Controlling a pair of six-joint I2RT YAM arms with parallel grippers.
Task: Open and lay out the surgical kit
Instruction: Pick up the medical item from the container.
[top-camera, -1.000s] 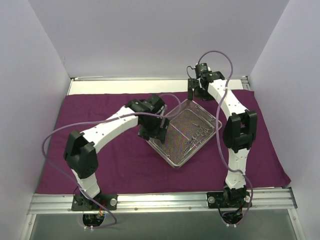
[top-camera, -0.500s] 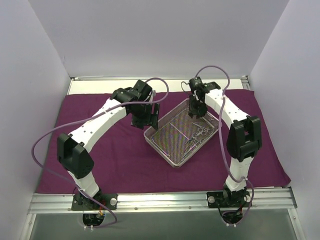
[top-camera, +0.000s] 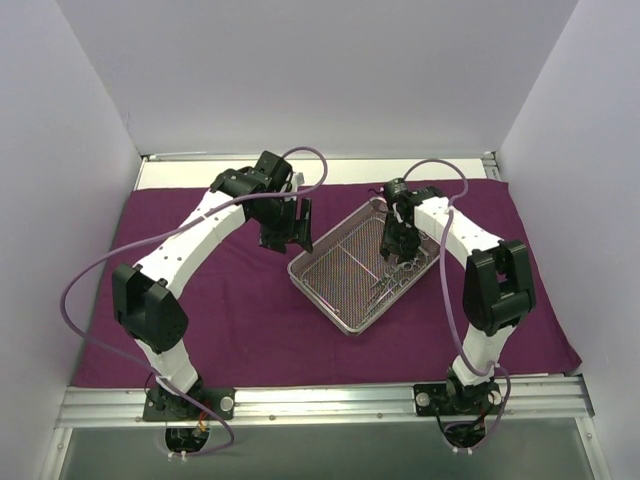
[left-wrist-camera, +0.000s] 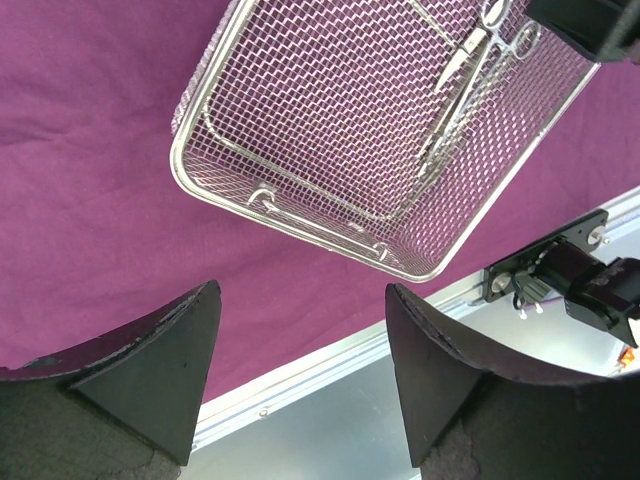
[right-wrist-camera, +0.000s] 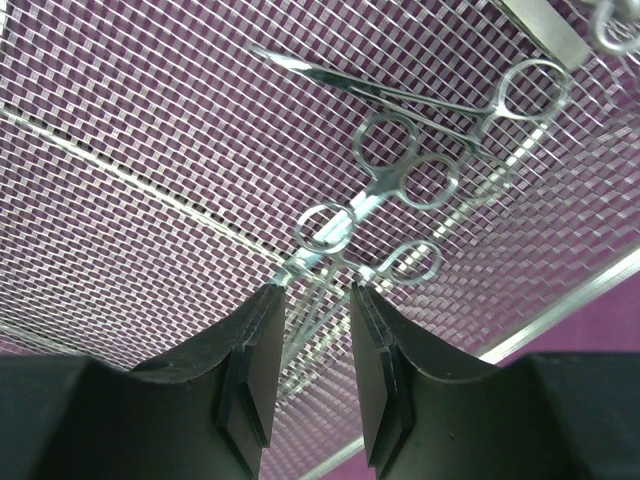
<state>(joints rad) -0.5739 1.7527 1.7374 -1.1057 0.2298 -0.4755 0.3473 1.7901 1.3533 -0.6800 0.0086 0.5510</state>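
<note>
Spread flat and open under both arms: the purple cloth (top-camera: 230, 320). On it, right of centre and set askew, the mesh tray (top-camera: 322, 303). In the tray's right half, a loose heap of scissor-like instruments (right-wrist-camera: 400, 180), ring handles overlapping, tips pointing the same rough way.

Down inside the tray, right over that heap: the right gripper (right-wrist-camera: 315, 295). Jaws narrow, a slim gap between the pads, one thin shank running into the gap. Gripped or merely straddled, cannot tell.

Just off the tray's left corner, above bare cloth: the left gripper (left-wrist-camera: 302, 292). Jaws wide, nothing between them, both fingers clear of the tray rim.
</note>
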